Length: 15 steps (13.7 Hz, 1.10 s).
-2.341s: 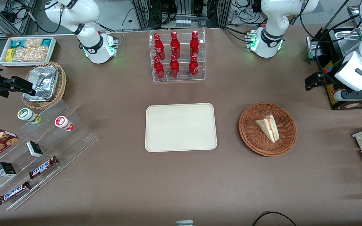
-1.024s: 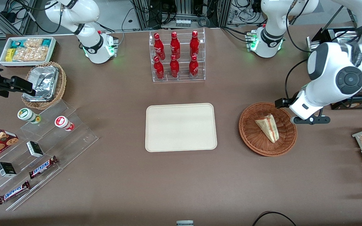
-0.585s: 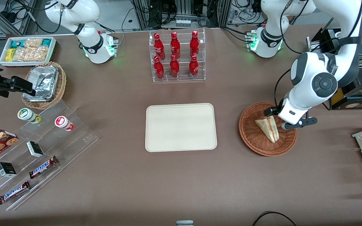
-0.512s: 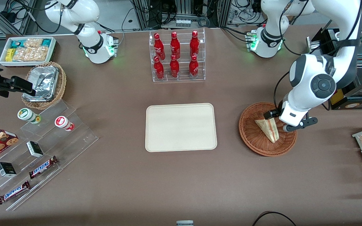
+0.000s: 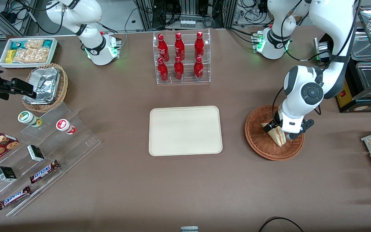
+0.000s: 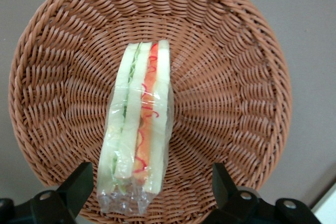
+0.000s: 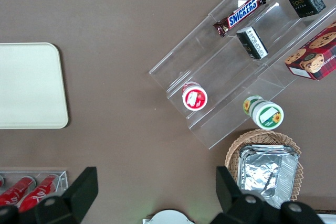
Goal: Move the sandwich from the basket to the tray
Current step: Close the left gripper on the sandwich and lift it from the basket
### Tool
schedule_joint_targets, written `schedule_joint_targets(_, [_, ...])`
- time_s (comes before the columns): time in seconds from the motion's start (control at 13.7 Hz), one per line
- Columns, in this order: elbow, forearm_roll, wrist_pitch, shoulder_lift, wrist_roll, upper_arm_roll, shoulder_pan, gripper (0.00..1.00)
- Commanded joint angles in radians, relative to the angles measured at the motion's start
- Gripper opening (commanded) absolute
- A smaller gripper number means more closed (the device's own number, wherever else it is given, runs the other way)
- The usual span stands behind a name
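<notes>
Spread wide, my pincer (image 6: 149,195) hangs just above the clear-wrapped triangular sandwich of pale bread with red and green filling (image 6: 137,145), one finger (image 6: 76,187) to each side — nothing grasped yet. It lies in the middle of the round reddish-brown wicker basket (image 6: 236,87). Every step remains: clamping, lifting, carrying to the bare cream rectangular tray (image 5: 185,130) mid-desk.

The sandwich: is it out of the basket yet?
No. The sandwich lies in the basket; the open pincer straddles it.
</notes>
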Motion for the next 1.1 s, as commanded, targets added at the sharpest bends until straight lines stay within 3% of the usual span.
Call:
schedule_joint_targets(0.0, [-0.013,0.019,0.000,-0.015,-0.033,0.005,-0.004,1.00])
schedule_joint_targets(0.73, [-0.010,0.018,0.001,0.042,-0.033,0.008,-0.001,1.00])
schedule_joint_targets(0.8, [-0.009,0.018,0.004,0.049,-0.035,0.008,-0.001,0.93])
schedule_joint_targets(0.88, [-0.009,0.018,0.004,0.052,-0.033,0.008,-0.001,0.67])
schedule_joint_targets(1.02, [-0.009,0.019,0.001,0.052,-0.032,0.010,0.001,0.00])
